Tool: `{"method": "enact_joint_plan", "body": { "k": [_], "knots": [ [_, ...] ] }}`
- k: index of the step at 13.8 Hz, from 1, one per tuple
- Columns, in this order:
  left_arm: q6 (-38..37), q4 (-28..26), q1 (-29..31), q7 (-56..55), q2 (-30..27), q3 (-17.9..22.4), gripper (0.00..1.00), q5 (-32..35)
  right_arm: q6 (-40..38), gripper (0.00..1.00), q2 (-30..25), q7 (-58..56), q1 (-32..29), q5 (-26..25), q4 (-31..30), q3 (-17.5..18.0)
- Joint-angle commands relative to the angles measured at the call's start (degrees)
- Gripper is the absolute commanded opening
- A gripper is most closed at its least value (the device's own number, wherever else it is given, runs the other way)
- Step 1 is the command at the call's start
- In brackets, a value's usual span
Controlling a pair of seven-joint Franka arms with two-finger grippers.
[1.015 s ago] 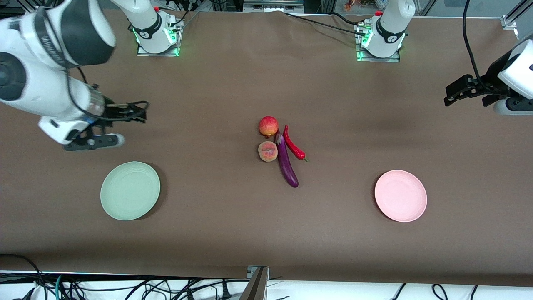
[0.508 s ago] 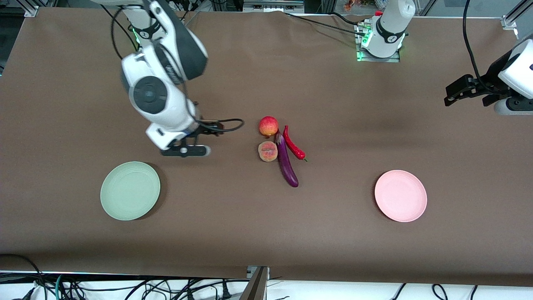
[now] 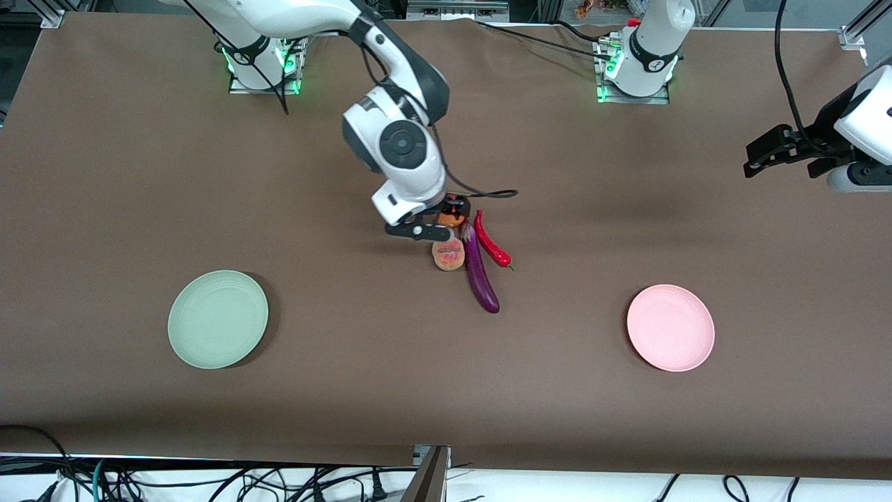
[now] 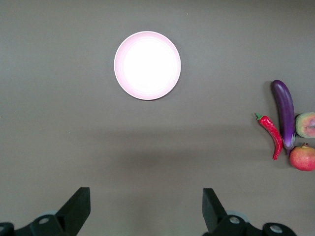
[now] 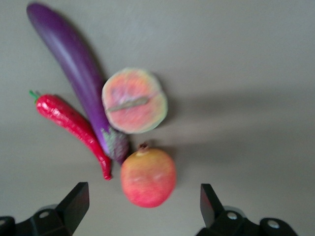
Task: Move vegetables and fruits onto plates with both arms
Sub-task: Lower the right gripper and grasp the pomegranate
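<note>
In the front view the right end effector [image 3: 446, 222] covers most of the pomegranate [image 3: 451, 219]. The left arm [image 3: 847, 150] runs off the picture's edge. The right wrist picture is blurred.

Your front view looks down from high across the table [image 3: 139, 174], facing both arm bases and taking in both plates. Your left wrist view looks straight down from well up, catching the pink plate [image 4: 147, 65] and, at its edge, the produce cluster. Your right wrist view hangs close over that cluster, sharing the eggplant [image 5: 74, 69] with both other views.
</note>
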Motion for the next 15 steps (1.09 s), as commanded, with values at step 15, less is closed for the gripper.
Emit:
{"method": "enact_joint_plan", "body": {
  "k": [15],
  "knots": [
    [-0.2,0.9,-0.1,1.1,0.1,-0.5,1.00,1.2,5.2,1.00,8.2,3.8,5.3,-4.9,0.6,-0.9]
  ]
}}
